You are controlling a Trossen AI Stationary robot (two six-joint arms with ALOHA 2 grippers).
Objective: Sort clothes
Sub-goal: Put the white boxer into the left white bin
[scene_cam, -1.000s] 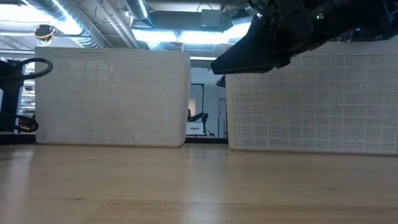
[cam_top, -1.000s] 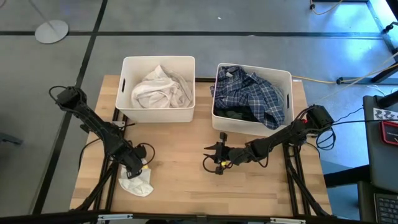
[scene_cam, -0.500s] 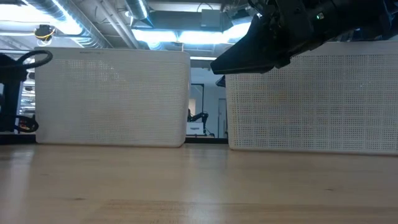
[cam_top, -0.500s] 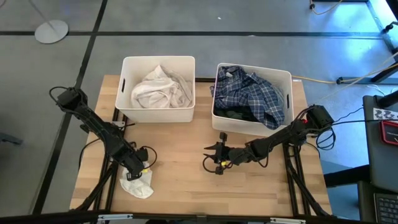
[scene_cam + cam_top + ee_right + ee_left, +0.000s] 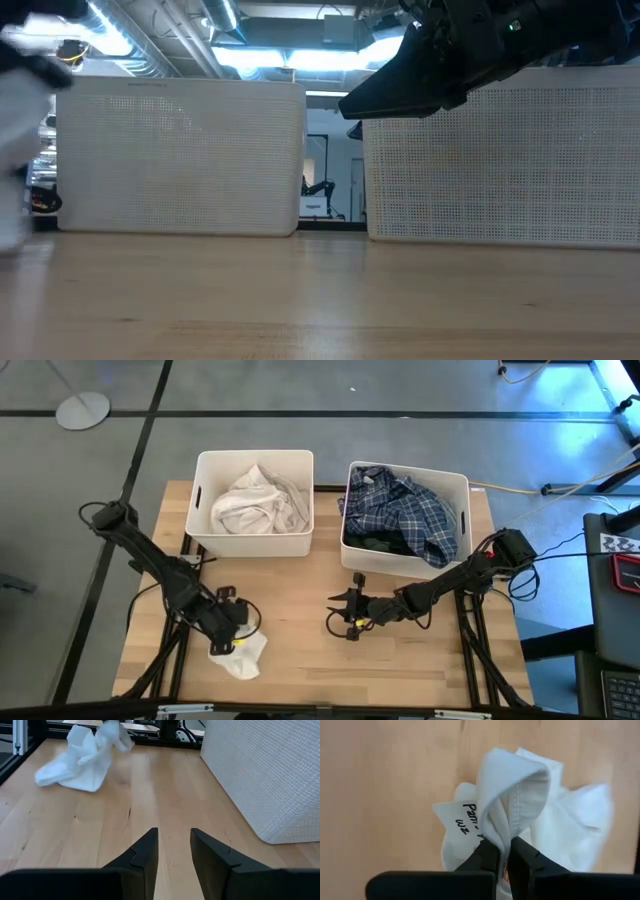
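The left gripper's [image 5: 502, 851] jaws are clamped on a thin fold of a white garment [image 5: 243, 654], which hangs over the counter [image 5: 300, 660] at the near-left corner, well short of the left bin [image 5: 254, 540]. The pinch catches only one hem ridge, so I judge the cloth could slide free as it lifts, or trail and drag along the counter on the way to that bin, where other white clothes [image 5: 258, 500] lie. The right gripper [image 5: 173, 845] waits with jaws apart just in front of the right bin [image 5: 404, 565], which holds the plaid shirt [image 5: 410, 510]; a loose trailing end could brush it.
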